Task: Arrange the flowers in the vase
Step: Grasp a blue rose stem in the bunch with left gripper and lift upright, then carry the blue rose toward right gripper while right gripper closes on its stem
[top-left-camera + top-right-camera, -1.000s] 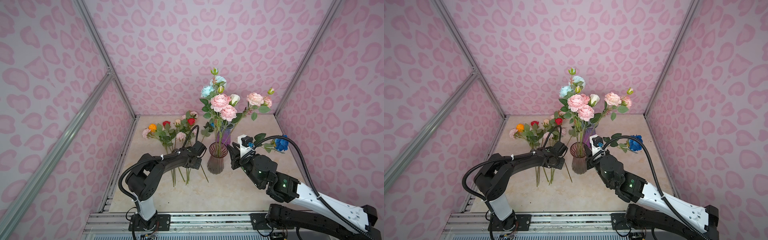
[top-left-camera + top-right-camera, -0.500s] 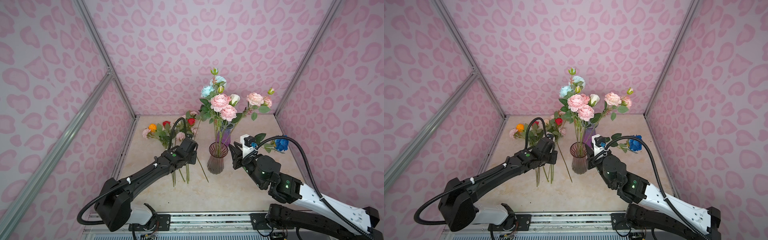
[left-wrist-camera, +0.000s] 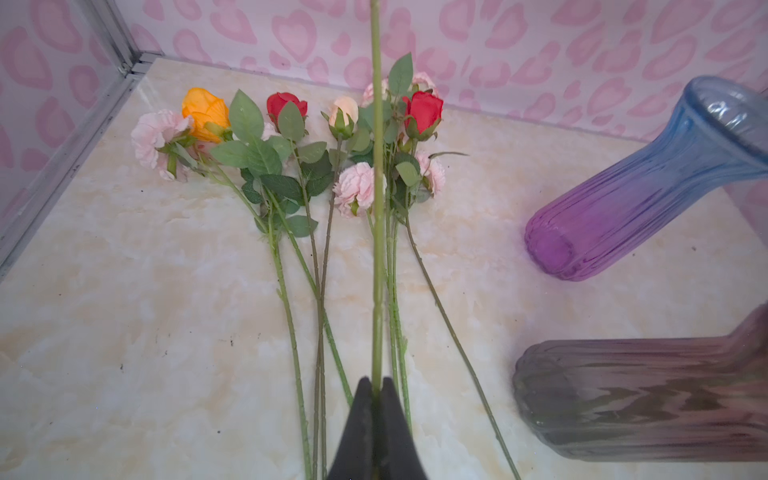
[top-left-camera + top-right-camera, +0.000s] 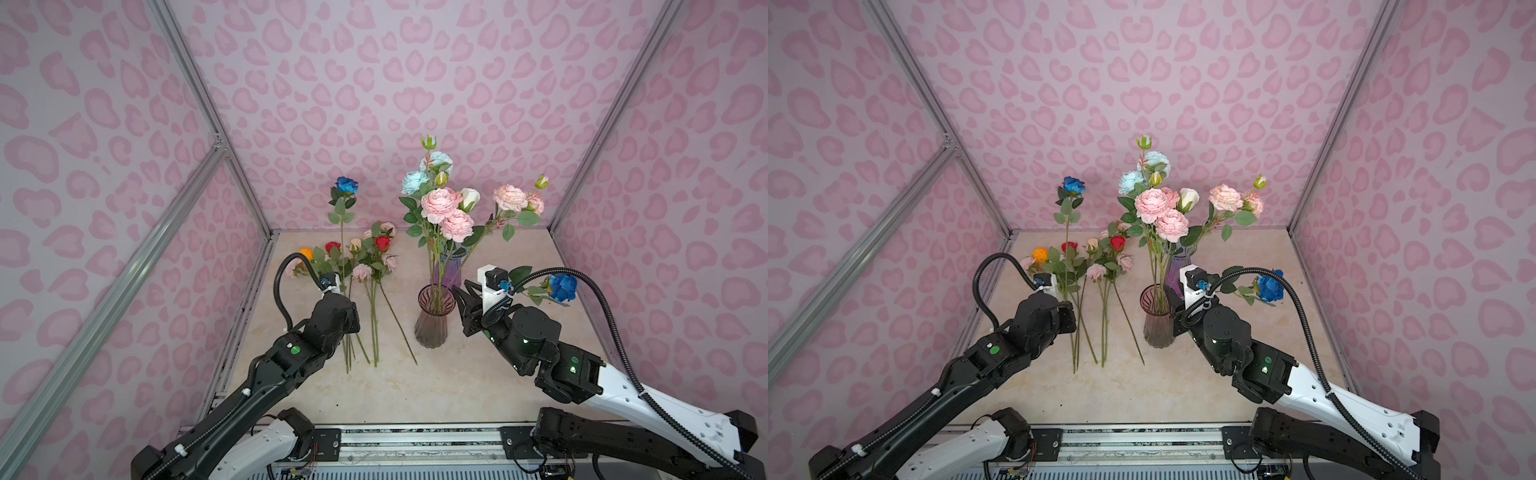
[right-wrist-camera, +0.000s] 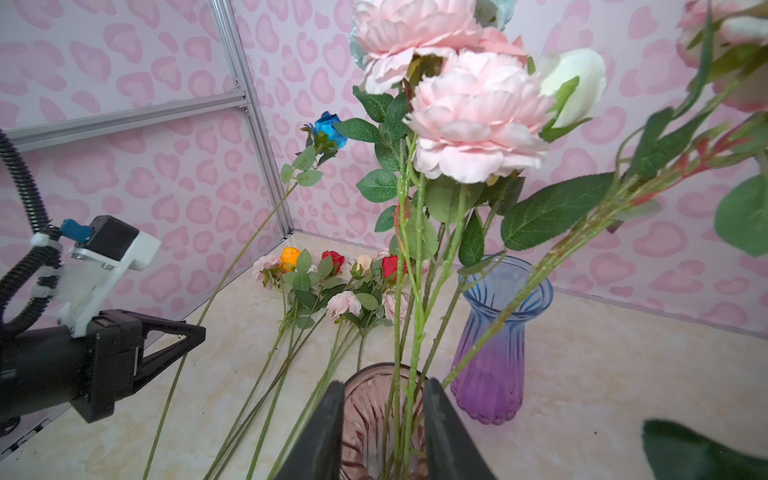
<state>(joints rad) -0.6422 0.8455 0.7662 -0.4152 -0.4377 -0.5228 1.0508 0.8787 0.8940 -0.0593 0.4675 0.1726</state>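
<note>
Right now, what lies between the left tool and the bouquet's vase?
In both top views, loose flower stems lie flat between the left tool, shut on a blue rose, and the vase.

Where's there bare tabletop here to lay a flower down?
Bare: the table in front, between the stem ends and the rail, and its far right corner. Crowded: loose flowers at far left, smoky vase and purple vase mid-table.
</note>
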